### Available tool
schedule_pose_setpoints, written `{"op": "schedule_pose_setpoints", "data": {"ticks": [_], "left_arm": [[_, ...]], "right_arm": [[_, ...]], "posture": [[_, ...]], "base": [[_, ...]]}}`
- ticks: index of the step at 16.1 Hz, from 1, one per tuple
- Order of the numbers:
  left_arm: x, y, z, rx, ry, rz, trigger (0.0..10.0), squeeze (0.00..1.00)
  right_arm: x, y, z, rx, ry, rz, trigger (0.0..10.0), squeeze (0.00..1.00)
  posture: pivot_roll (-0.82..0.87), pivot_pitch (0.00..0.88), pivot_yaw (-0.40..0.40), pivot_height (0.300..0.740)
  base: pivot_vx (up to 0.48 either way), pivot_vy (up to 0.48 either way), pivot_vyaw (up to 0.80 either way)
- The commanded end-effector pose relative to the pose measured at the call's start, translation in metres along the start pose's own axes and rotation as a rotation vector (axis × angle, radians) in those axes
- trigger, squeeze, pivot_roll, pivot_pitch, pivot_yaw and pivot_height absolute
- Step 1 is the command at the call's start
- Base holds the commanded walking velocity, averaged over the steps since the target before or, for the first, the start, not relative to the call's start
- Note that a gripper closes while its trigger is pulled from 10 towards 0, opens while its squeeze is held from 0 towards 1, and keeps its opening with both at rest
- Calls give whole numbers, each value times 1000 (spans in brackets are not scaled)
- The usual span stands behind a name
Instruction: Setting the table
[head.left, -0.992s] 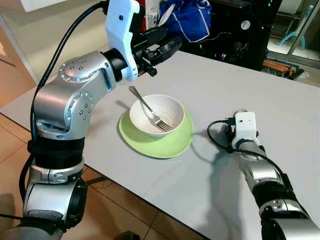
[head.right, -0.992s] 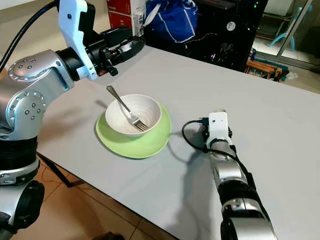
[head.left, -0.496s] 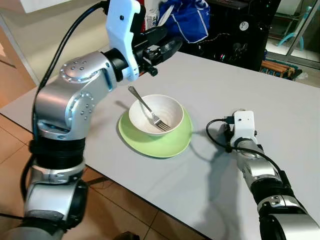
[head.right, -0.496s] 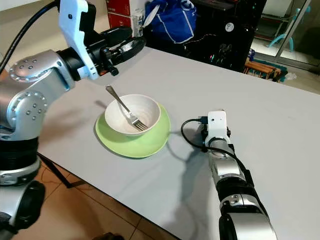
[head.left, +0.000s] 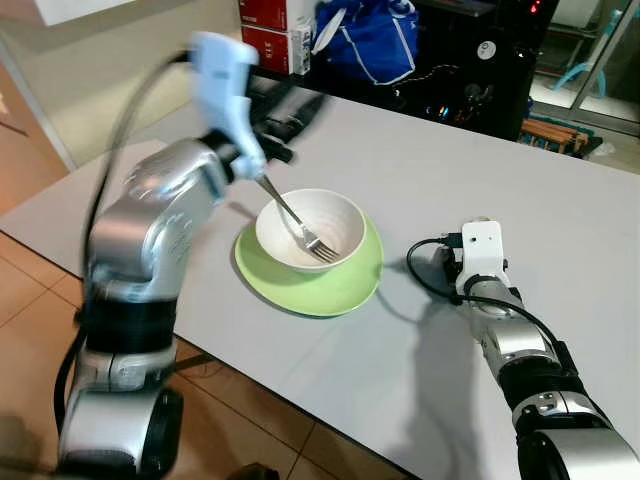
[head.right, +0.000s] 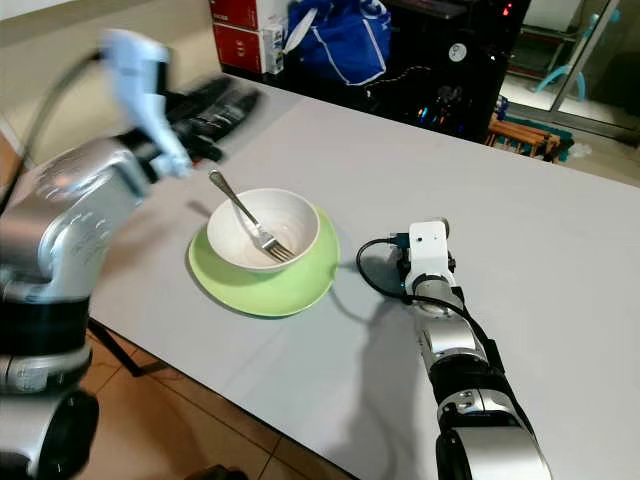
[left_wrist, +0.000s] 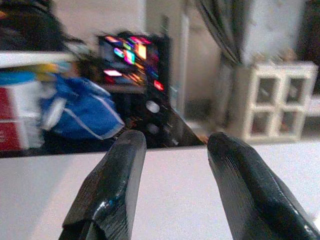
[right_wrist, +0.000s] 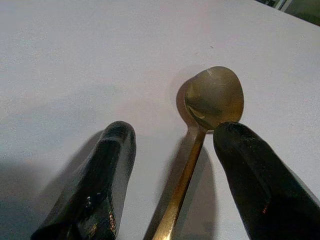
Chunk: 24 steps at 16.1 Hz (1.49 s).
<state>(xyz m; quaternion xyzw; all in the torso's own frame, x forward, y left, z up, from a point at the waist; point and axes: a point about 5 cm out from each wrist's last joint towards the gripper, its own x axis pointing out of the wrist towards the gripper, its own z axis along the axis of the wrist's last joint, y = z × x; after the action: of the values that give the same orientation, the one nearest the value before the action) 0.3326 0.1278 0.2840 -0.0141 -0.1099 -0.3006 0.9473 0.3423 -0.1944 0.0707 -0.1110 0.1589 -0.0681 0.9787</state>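
Grey table (head.left: 420, 190) | bowl (head.left: 310, 228) on plate (head.left: 345, 290), fork (head.left: 290, 212) inside: done | right hand (right_wrist: 172, 175) released astride spoon (right_wrist: 212, 97): unplaced | left hand (left_wrist: 172, 187) released, empty.

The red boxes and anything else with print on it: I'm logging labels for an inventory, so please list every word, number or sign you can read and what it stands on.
None can be read.
Red boxes behind the table: white print, too small and blurred to read.
Round white sticker on the black equipment: a dark mark, not legible.
Bowl, green plate, fork, spoon: no markings seen.
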Motion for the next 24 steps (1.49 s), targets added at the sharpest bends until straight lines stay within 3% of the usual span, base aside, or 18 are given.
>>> {"op": "schedule_pose_setpoints", "data": {"ticks": [1, 3, 6, 7, 8, 10, 12, 16, 23, 24], "left_arm": [[-5, 3, 3, 3, -25, 46, 10000, 0], [-18, 7, -3, -45, -57, 155, 10000, 0], [-42, -10, -28, -43, -16, 239, 10000, 0], [-55, -14, -52, -48, 93, 284, 10000, 0], [-61, -17, -63, -44, 145, 293, 10000, 0], [-72, -26, -101, -12, 340, 307, 10000, 0], [-77, -34, -118, -17, 409, 298, 10000, 0], [-82, -48, -128, -60, 454, 302, 10000, 0], [-76, -51, -124, -72, 445, 298, 10000, 0], [-75, -51, -124, -70, 442, 297, 10000, 0]], "right_arm": [[-1, -1, -4, -8, 12, 6, 10000, 0], [0, 2, -4, -10, 12, 11, 10000, 0], [0, 5, -4, -23, 9, 24, 10000, 0], [0, 6, -4, -35, 5, 29, 10000, 0], [1, 6, -3, -40, 3, 29, 10000, 0], [2, 6, 0, -47, -4, 28, 10000, 0], [3, 8, 2, -44, -16, 27, 10000, 0], [2, 9, 3, -47, -27, 29, 10000, 0], [3, 13, -4, -67, 20, 30, 10000, 0], [2, 13, -5, -65, 23, 27, 2235, 0]], "posture": [[-57, 0, 36, 740], [-45, 0, 36, 740], [-18, 0, 24, 740], [-13, 0, 20, 740], [-9, 0, 19, 740], [-9, 0, 19, 740], [-15, 0, 23, 740], [-23, 0, 22, 740], [-30, 0, 25, 740], [-30, 0, 25, 740]], "base": [[0, 0, 0], [0, 0, 0], [0, 0, 0], [0, 0, 0], [0, 0, 0], [0, 0, 0], [0, 0, 0], [0, 0, 0], [0, 0, 0], [0, 0, 0]]}}
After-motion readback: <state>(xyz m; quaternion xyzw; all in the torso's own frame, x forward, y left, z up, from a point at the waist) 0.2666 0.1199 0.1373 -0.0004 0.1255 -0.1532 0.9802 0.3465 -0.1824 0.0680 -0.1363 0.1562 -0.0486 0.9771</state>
